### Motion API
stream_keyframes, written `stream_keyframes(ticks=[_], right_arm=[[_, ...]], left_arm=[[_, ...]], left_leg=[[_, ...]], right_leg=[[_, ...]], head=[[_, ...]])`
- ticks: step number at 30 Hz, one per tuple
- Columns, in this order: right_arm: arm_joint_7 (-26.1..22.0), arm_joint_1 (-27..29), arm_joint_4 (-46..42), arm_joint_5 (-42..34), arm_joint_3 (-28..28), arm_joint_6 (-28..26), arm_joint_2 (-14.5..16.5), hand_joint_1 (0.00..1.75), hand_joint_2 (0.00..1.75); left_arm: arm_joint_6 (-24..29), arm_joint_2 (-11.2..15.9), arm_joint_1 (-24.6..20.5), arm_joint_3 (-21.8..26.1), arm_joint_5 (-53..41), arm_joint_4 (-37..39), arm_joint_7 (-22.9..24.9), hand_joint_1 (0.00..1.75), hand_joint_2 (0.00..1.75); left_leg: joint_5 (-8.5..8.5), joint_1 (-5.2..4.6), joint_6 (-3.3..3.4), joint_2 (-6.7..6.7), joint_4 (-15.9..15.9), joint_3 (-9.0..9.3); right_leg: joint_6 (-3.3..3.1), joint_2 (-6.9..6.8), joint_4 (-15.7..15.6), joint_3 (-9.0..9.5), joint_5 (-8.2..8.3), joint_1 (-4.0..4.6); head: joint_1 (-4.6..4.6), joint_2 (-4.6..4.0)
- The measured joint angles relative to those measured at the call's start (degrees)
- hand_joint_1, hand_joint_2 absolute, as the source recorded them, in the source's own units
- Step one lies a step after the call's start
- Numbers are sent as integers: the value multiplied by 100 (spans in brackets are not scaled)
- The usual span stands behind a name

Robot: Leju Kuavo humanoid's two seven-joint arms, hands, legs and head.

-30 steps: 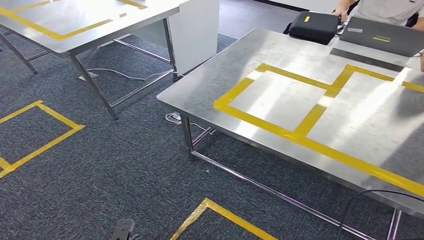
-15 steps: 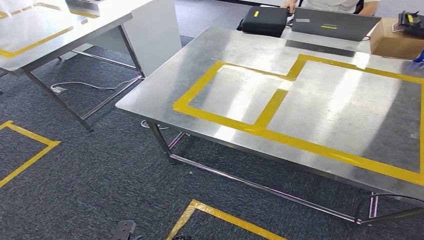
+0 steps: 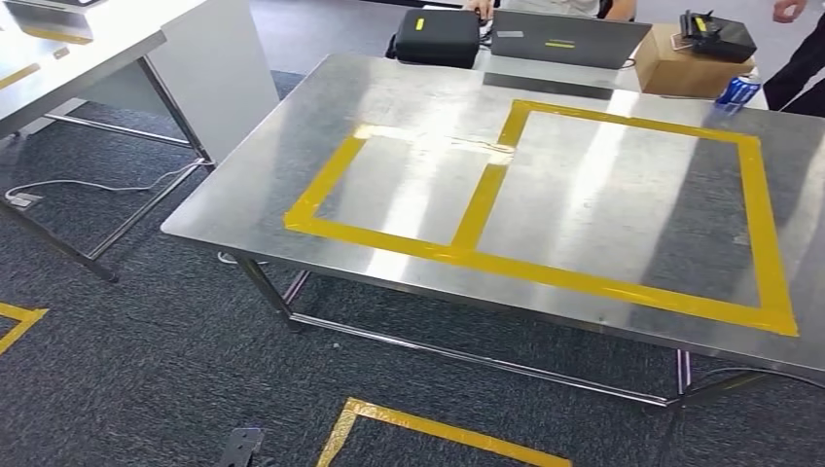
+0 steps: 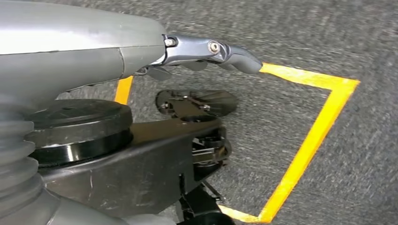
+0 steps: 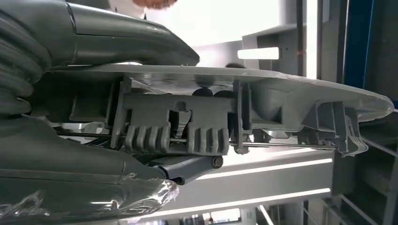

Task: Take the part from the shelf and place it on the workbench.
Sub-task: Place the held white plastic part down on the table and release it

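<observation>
Right hand (image 5: 117, 112) clamped on the grey plastic part (image 5: 244, 108), held off the steel worktop (image 3: 292, 165) with yellow tape (image 3: 545, 272). Left hand (image 4: 197, 51) empty, fingers extended over carpet (image 4: 328, 37).

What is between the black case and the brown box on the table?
In the head view, an open grey laptop sits between the black case and the cardboard box.

left hand (image 4: 141, 56): grey cover, dark screwed finger; right hand (image 5: 94, 61): grey ribbed cover

Laptop (image 3: 567, 39), box (image 3: 693, 66) at workbench (image 3: 292, 175) far edge.
</observation>
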Motion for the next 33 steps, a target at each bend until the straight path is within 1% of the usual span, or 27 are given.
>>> stream_keyframes(ticks=[1, 2, 3, 4, 6, 7, 8, 9, 10, 11, 12, 13, 14, 15, 16, 17, 18, 19, 20, 21, 22, 23, 25, 27, 30, 31, 33], right_arm=[[0, -1, 2, 50, 3, -22, 3, 175, 175], [9, -5, 7, 97, 12, -48, 5, 175, 175], [29, -6, 13, 139, 24, -71, 7, 175, 175], [67, -6, 21, 175, 36, -101, 7, 175, 175], [190, 7, 54, 270, 53, -198, 8, 175, 175], [267, 11, 86, 378, 56, -279, 1, 175, 175], [359, 11, 136, 565, 58, -398, -25, 175, 175], [479, -4, 211, 851, 60, -550, -82, 175, 175], [635, -41, 326, 1238, 60, -719, -172, 175, 175], [842, -94, 497, 1702, 58, -888, -298, 175, 175], [1069, -154, 720, 2178, 54, -1025, -446, 175, 175], [1285, -220, 962, 2603, 50, -1119, -589, 175, 175], [1504, -286, 1244, 3000, 50, -1190, -746, 175, 175], [1697, -355, 1516, 3341, 63, -1249, -900, 175, 175], [1876, -436, 1769, 3650, 95, -1308, -1056, 175, 175], [2051, -531, 2023, 3955, 148, -1380, -1226, 175, 175], [2209, -625, 2252, 4255, 231, -1471, -1399, 175, 175], [2349, -713, 2459, 4540, 329, -1564, -1571, 175, 175], [2488, -799, 2663, 4835, 442, -1649, -1750, 175, 175], [2637, -877, 2854, 5166, 566, -1714, -1923, 175, 175], [2786, -960, 3026, 5535, 699, -1745, -2094, 175, 175], [2927, -1044, 3191, 5924, 839, -1738, -2257, 175, 175], [3199, -1214, 3492, 6762, 1192, -1501, -2598, 175, 175], [3511, -1234, 3606, 7370, 1537, -972, -2971, 175, 175], [3809, -1042, 3411, 7705, 1796, 5, -3495, 175, 175], [3834, -1116, 3392, 7789, 1923, 295, -3638, 175, 175], [3866, -1494, 3495, 7993, 2362, 691, -3873, 175, 175]], left_arm=[[-14, 8, 0, 1, -12, 0, 3, 0, 175], [-22, 21, -3, 1, -20, 0, 4, 0, 175], [-26, 33, -8, 2, -23, 0, 6, 0, 175], [-26, 44, -16, 2, -25, 0, 7, 0, 175], [-26, 60, -28, 2, -25, 0, 8, 0, 175], [-27, 66, -29, 3, -26, 0, 8, 0, 175], [-30, 72, -30, 4, -28, 0, 9, 0, 175], [-34, 75, -32, 5, -32, 0, 9, 0, 175], [-43, 78, -33, 7, -35, 0, 10, 0, 175], [-53, 83, -33, 9, -40, 0, 16, 0, 175], [-61, 88, -29, 14, -48, 0, 25, 0, 175], [-68, 95, -19, 19, -59, 0, 39, 0, 175], [-70, 101, -9, 25, -77, 0, 61, 0, 175], [-69, 106, -1, 29, -103, 0, 86, 0, 175], [-69, 110, 1, 31, -128, 0, 112, 0, 175], [-68, 114, -3, 32, -153, 0, 135, 0, 175], [-64, 124, -13, 33, -178, 0, 154, 0, 175], [-61, 128, -27, 32, -199, 0, 170, 0, 175], [-56, 132, -41, 32, -219, 0, 189, 0, 175], [-51, 137, -48, 32, -234, 0, 207, 0, 175], [-51, 134, -51, 34, -237, 0, 222, 0, 175], [-54, 138, -49, 38, -225, 0, 233, 0, 175], [-106, 143, -52, 61, -149, 0, 237, 0, 175], [-215, 142, -72, 99, -145, 0, 299, 0, 175], [-325, 142, -63, 120, -305, 0, 537, 0, 175], [-333, 144, -51, 121, -345, 0, 599, 0, 175], [-335, 147, -61, 123, -404, 0, 663, 0, 175]], left_leg=[[-39, 9, -35, 43, 2, 54], [-80, 6, -81, 82, 9, 95], [-113, -2, -129, 112, 19, 126], [-131, -16, -171, 127, 26, 139], [-130, -27, -221, 154, 27, 151], [-129, -20, -243, 159, 21, 155], [-161, -10, -262, 116, 49, 143], [-240, -4, -277, 49, 152, 89], [-375, -4, -283, -31, 380, -30], [-546, -10, -275, -115, 731, -216], [-703, -21, -257, -155, 1138, -441], [-798, -34, -234, -175, 1493, -653], [-791, -50, -201, -189, 1689, -795], [-670, -71, -155, -199, 1670, -835], [-471, -100, -99, -209, 1462, -777], [-233, -139, -22, -222, 1114, -640], [-61, -177, 62, -233, 760, -489], [39, -201, 112, -243, 461, -363], [90, -213, 94, -255, 260, -286], [85, -212, 56, -261, 177, -262], [94, -209, 7, -266, 137, -259], [105, -211, -25, -270, 131, -265], [107, -216, 14, -270, 131, -267], [117, -216, 38, -281, 132, -267], [127, -217, 63, -346, 131, -286], [129, -219, 65, -350, 131, -295], [133, -222, 67, -319, 131, -304]], right_leg=[[31, -56, -372, 149, 260, -25], [60, -106, -734, 317, 446, -34], [49, -137, -1021, 448, 573, -43], [18, -145, -1158, 512, 607, -46], [-100, -110, -1168, 497, 575, -34], [-144, -97, -1156, 482, 568, -28], [-184, -82, -1151, 475, 564, -24], [-219, -66, -1149, 473, 562, -24], [-253, -51, -1153, 476, 563, -22], [-280, -37, -1155, 476, 562, -14], [-302, -19, -1156, 475, 560, 1], [-323, 4, -1156, 475, 557, 23], [-336, 30, -1156, 476, 553, 46], [-345, 58, -1156, 479, 552, 67], [-349, 88, -1157, 482, 551, 84], [-350, 120, -1157, 486, 552, 95], [-345, 146, -1155, 486, 552, 109], [-334, 168, -1151, 479, 553, 114], [-326, 181, -1146, 467, 555, 118], [-316, 184, -1144, 453, 560, 118], [-308, 185, -1149, 443, 568, 111], [-301, 183, -1160, 441, 577, 108], [-270, 183, -1196, 446, 600, 102], [-243, 172, -1232, 451, 614, 99], [-214, 121, -1250, 485, 616, 99], [-211, 123, -1250, 486, 624, 98], [-204, 166, -1251, 460, 649, 95]], head=[[1, 0], [8, -1], [13, -1], [15, -1], [14, 0], [11, 0], [9, 0], [4, 0], [-8, 0], [-18, 0], [-25, 0], [-27, -1], [-27, -1], [-26, -1], [-26, -1], [-28, 0], [-26, 0], [-28, 0], [-23, 0], [-23, 0], [-22, 0], [-20, 0], [-18, 0], [-22, -1], [-18, -1], [-18, -1], [-23, -1]])
